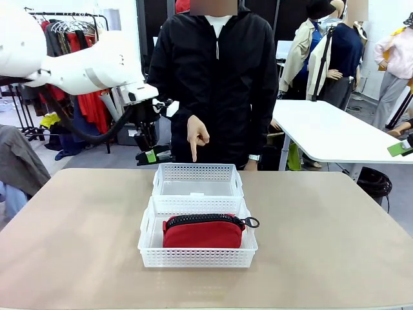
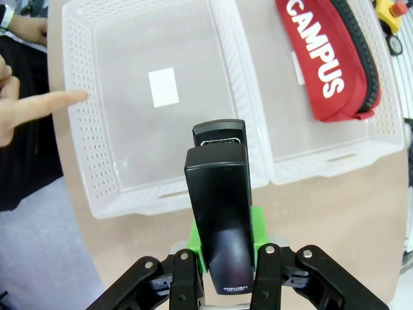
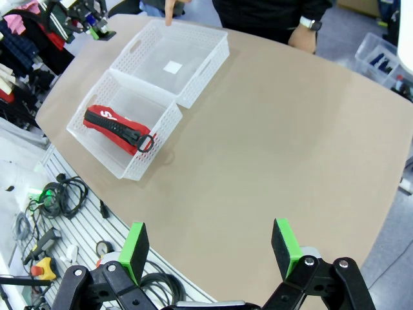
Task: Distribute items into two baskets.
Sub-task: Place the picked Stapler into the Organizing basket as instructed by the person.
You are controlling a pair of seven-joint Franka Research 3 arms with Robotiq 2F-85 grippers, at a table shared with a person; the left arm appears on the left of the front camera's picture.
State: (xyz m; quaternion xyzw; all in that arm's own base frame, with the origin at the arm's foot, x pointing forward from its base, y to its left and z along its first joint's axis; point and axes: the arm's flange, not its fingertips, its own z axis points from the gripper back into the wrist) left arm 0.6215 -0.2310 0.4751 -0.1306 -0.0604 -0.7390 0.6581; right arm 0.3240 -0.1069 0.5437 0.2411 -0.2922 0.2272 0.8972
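Observation:
My left gripper [image 2: 222,252] is shut on the black stapler [image 2: 219,200], which sticks out between the green pads above the edge of the far basket [image 2: 84,148]. That white basket is empty. In the front view the left gripper [image 1: 152,155] hangs just past the far basket's [image 1: 197,170] back left corner. The red pouch [image 1: 202,232] lies in the near basket [image 1: 197,257], zipper up. My right gripper [image 3: 210,248] stands open, high over the table, with nothing between its fingers. The pouch [image 3: 115,128] and both baskets lie far from it.
A person stands at the far side and points an index finger [image 1: 193,152] down at the far basket. The finger [image 2: 48,104] nearly touches its rim. The tan table [image 1: 322,245] is bare around the baskets. Cables and tools [image 3: 58,194] lie on a rack beside the table.

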